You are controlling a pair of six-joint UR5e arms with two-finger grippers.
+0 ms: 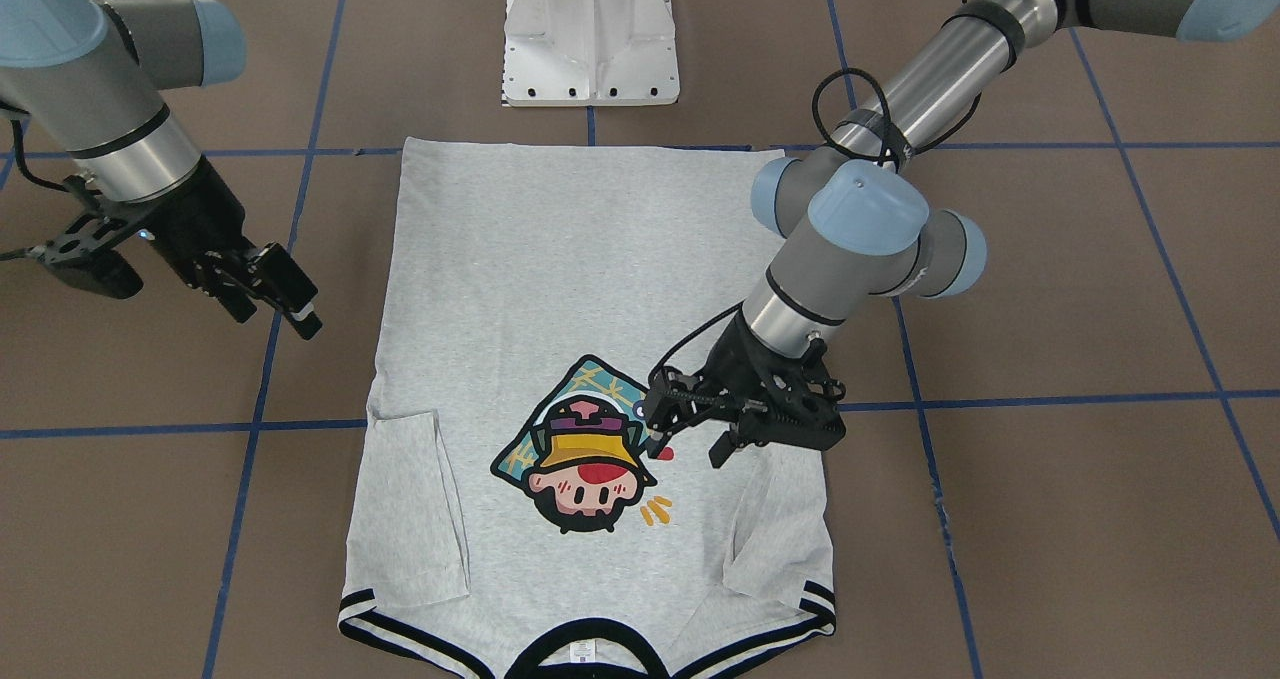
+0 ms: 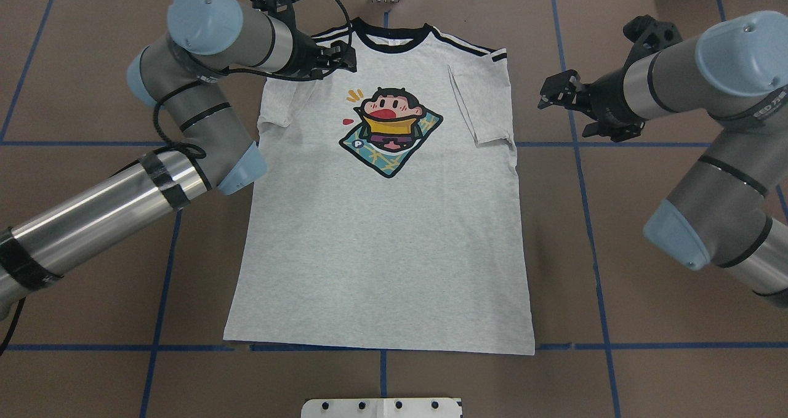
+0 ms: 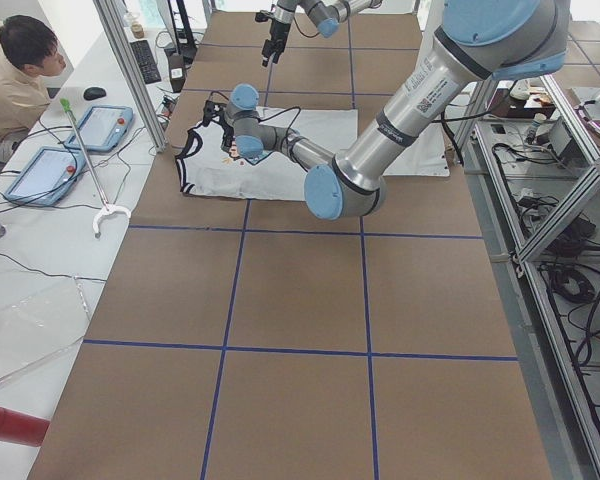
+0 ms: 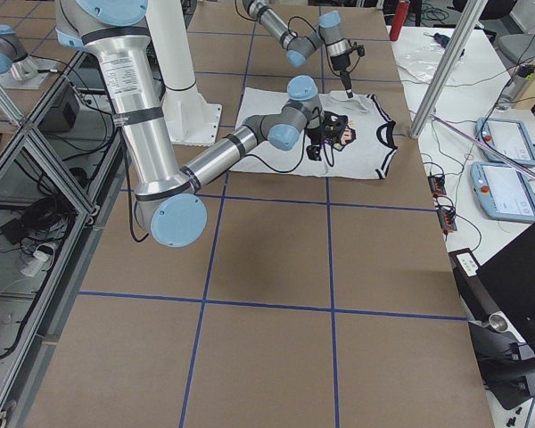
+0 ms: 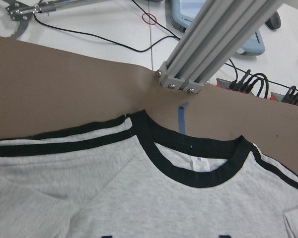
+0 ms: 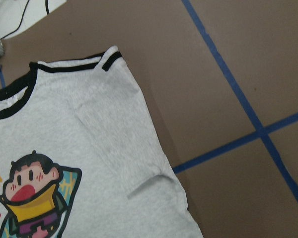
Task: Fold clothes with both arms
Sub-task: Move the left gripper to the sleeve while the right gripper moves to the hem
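**Asker:** Where the brown surface (image 2: 646, 356) lies nearest the robot's white pedestal (image 1: 590, 39), what is there?

**Describer:** The straight hem of a light grey T-shirt (image 2: 381, 252). It is spread flat, print side up, just beyond the pedestal. Blue tape lines (image 2: 588, 221) cross the surface on either side.

**Asker:** And farther out?

**Describer:** On the chest is a cartoon print (image 2: 391, 128) of a figure in a yellow scarf. Both short sleeves are folded inward onto the body, the right sleeve (image 6: 114, 144) lying flat and the left sleeve (image 2: 280, 104) a little rumpled.

**Asker:** Where are the pincers?

**Describer:** The left pincer (image 1: 690, 451) hangs over the shirt between the print and the left sleeve. Its fingers are spread with nothing between them, and it does not touch the cloth. The right pincer (image 1: 272, 311) hovers over bare surface beside the shirt's right edge, apart from the cloth. It too is released and empty.

**Asker:** What lies farthest?

**Describer:** The black collar (image 5: 188, 168) and the black double stripes (image 5: 59, 141) on the shoulders. Just beyond them stands the foot of an aluminium post (image 5: 181, 79).
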